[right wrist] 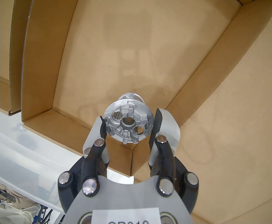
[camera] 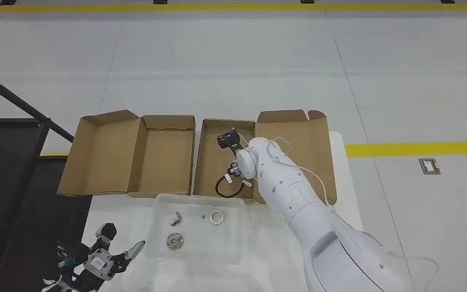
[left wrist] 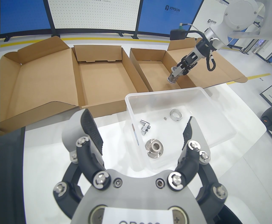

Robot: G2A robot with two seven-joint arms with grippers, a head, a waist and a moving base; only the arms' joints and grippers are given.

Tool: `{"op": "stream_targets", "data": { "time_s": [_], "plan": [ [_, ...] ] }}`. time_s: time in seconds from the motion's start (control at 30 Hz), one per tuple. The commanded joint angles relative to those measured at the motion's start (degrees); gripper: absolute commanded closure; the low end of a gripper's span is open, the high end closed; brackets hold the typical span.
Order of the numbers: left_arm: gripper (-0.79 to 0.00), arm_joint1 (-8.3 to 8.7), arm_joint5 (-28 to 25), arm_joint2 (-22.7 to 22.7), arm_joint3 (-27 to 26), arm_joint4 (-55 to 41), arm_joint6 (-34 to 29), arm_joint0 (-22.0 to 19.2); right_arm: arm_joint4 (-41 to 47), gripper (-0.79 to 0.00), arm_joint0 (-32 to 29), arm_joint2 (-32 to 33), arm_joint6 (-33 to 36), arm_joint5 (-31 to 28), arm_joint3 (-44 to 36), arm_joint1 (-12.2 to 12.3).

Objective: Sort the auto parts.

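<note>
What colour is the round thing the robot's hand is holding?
The round part is shiny silver-grey metal, clearest in the right wrist view.

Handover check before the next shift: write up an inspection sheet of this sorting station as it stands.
Surface: white table carrying two open cardboard boxes and a clear bin.
Job's things: bracket, ring and flanged hub lie apart in the bin; spool-shaped part hangs over the right box; left box, nothing seen inside.
Clutter: one dark speck in the bin, too small to identify.
Grippers: left gripper open, beside the bin; right gripper partly open around the spool-shaped part.
Cables: black cable looped at the right wrist.
Surroundings: yellow floor line; blue panels.
</note>
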Motion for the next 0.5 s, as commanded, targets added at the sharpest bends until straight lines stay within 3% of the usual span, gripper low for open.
{"op": "stream_targets", "data": {
  "time_s": [0.0,0.47],
  "plan": [
    [-0.785,0.00,0.0,0.0,0.0,0.0,0.0,0.0,-0.1,-0.785,0.1,0.0,0.0,0.0,0.1,-0.1],
    [-0.785,0.00,0.0,0.0,0.0,0.0,0.0,0.0,-0.6,-0.785,0.3,0.4,-0.4,-0.5,0.3,-0.2]
  ]
}}
